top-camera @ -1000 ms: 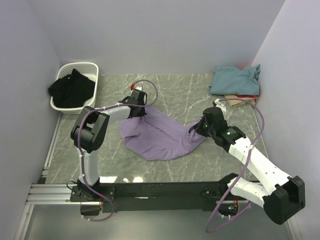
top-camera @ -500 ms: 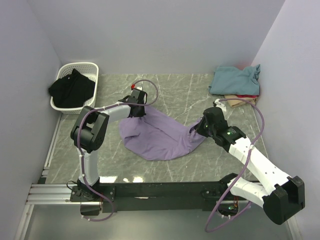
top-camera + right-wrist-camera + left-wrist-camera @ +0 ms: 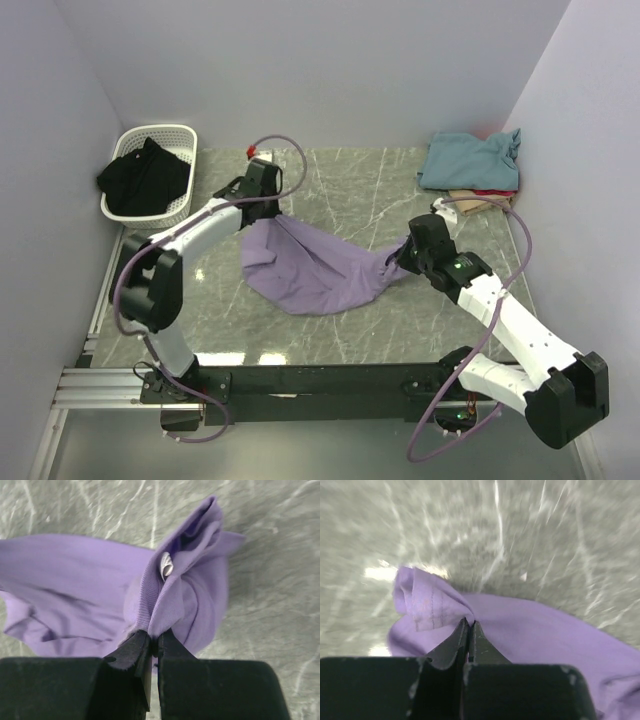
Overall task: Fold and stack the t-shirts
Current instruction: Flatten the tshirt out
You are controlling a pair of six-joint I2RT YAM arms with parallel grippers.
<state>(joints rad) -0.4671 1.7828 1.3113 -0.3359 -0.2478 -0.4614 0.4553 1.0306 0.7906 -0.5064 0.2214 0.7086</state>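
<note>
Marbled grey-green table (image 3: pixel 360 185). Centre: lavender t-shirt (image 3: pixel 310 270), bunched. 10 o'clock: white basket (image 3: pixel 160 130) holding black cloth (image 3: pixel 145 178). 2 o'clock: stack, teal t-shirt (image 3: pixel 468 158) topmost, red t-shirt (image 3: pixel 492 192) and tan t-shirt (image 3: pixel 470 202) edges beneath.

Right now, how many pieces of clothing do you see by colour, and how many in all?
Lavender shirt: 1
Teal shirt: 1
Red shirt: 1
Tan shirt: 1
Black garment in the basket: 1, possibly more in the heap
Total: 5
</note>
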